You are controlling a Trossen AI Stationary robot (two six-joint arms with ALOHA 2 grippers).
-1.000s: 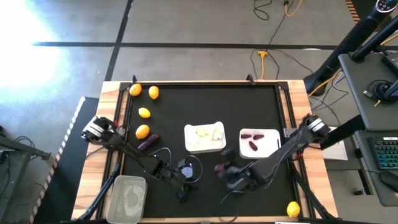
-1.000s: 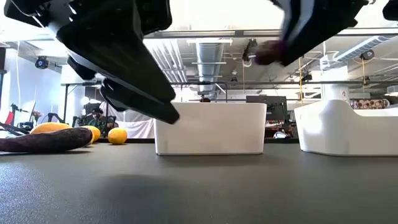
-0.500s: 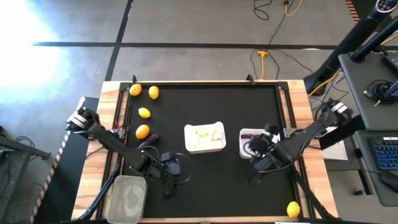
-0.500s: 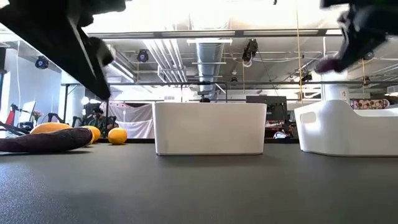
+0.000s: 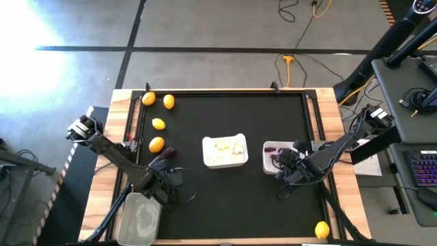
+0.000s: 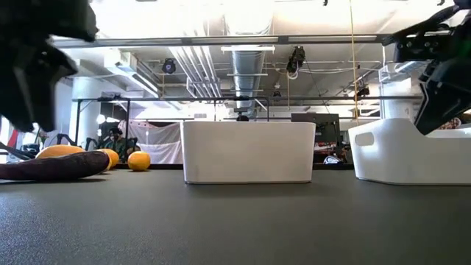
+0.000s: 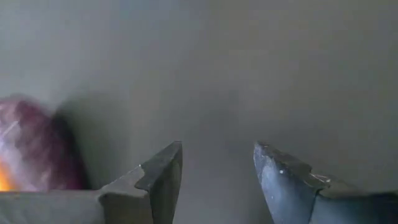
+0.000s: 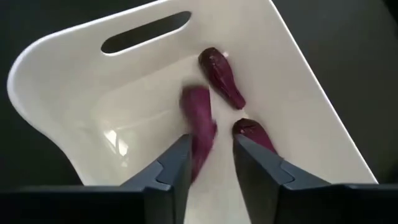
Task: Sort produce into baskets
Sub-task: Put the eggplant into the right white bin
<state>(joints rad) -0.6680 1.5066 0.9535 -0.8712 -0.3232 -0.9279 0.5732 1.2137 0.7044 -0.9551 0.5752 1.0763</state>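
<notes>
My left pincer (image 5: 166, 183) hangs low over the black mat of the table (image 5: 225, 205) with its fingers apart and empty; the 1 loose purple vegetable (image 5: 164, 156) lies just beyond it and to one side, touching the nearest lemon (image 5: 156, 144). If I close from here I judge I would catch only mat, or nudge the vegetable into that lemon and roll it away. 4 lemons sit in that far corner, the clear tub (image 5: 141, 217) is close behind my left pincer, and the garlic tray (image 5: 224, 151) stands between my 2 arms. My right pincer (image 8: 208, 163) hovers over the white tray (image 8: 298, 99), fingers parted, with a blurred purple piece (image 8: 198, 127) just ahead of them beside 2 resting ones; whether it is free of my fingers I cannot tell, and it may bounce or cling if I lift early. 1 lemon (image 5: 321, 229) waits well behind my right pincer. Beyond the table: grey concrete floor, cables, ceiling ducts and a bright workshop.
</notes>
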